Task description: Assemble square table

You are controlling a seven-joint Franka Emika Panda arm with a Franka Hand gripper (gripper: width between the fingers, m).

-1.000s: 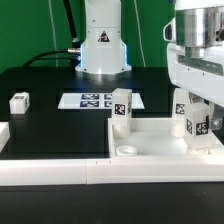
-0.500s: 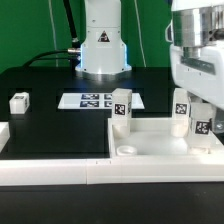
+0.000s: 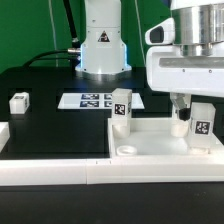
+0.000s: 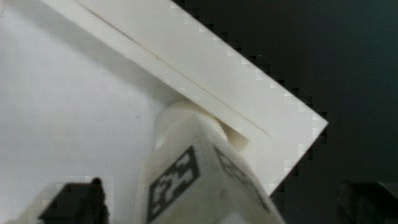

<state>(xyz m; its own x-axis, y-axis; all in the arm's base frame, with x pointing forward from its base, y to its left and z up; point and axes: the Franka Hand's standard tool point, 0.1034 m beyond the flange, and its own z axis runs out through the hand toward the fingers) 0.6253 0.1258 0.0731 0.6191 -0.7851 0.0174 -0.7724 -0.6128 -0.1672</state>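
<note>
The white square table top (image 3: 160, 140) lies at the front on the exterior view's right. Three tagged white legs stand upright in it: one (image 3: 121, 108) at its back left corner, one (image 3: 201, 122) at its back right corner and one at its front right corner. My gripper (image 3: 190, 106) hangs just over the front right leg, jaws open. In the wrist view the leg (image 4: 205, 165) stands at the top's corner (image 4: 107, 90) between my spread fingers (image 4: 71, 203), and I cannot see either finger touching it. A fourth leg block (image 3: 18, 101) lies loose at the exterior view's left.
The marker board (image 3: 92, 100) lies flat in front of the arm's base (image 3: 102, 45). A long white rail (image 3: 50, 172) runs along the front edge, and a short white piece (image 3: 4, 135) sits at the far left. The table is black.
My gripper has opened its jaws at the front right leg and stayed at the same height. The leg stays upright in the top's corner.
</note>
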